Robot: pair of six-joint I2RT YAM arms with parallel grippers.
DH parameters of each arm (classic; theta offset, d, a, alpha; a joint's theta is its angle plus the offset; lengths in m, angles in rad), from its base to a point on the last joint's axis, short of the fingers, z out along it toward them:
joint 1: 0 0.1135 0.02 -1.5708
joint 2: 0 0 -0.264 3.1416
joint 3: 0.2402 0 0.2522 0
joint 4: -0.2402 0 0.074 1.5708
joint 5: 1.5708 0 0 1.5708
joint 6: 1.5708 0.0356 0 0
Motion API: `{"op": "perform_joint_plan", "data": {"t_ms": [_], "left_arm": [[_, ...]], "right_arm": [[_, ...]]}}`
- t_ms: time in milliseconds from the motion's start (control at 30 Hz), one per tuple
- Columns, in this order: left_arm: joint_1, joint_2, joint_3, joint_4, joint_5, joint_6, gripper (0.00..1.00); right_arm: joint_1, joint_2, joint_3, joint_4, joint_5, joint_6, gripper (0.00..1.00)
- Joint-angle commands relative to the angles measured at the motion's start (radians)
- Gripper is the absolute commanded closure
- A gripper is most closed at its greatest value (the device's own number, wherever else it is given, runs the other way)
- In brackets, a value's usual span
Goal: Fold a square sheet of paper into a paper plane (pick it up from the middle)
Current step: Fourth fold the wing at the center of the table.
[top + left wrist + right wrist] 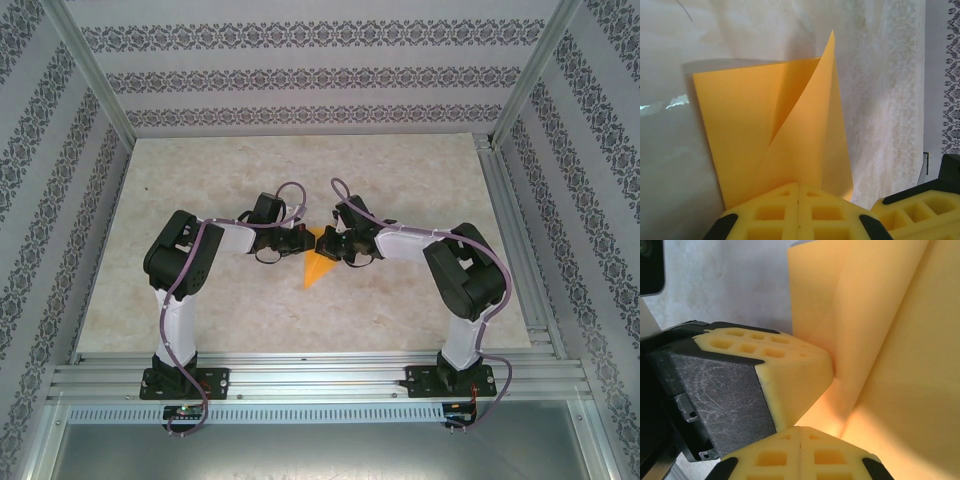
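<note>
Paper (740, 130) lies just ahead of the left gripper (798, 200), with 1 flap standing up from the closed fingertips, probably to start a diagonal fold. The right gripper (800, 432) is closed too, tips against the paper, likely steadying it. Whether either actually pinches it is unclear.

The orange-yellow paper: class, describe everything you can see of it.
The paper is thin, plain orange-yellow, partly folded: one flap stands up from a diagonal crease. It is at the middle of the table, one corner pointing to the near edge. The left gripper and right gripper are both shut on its edge.
</note>
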Motion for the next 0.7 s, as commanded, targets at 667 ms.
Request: {"op": "perform_joint_plan", "data": {"t_ms": [667], "left_arm": [[-0.003,0.039,-0.019,-0.039,-0.068,0.008,0.97]], "right_arm": [[0.055,-0.051,-0.088,0.109,-0.010,0.058,0.96]]}}
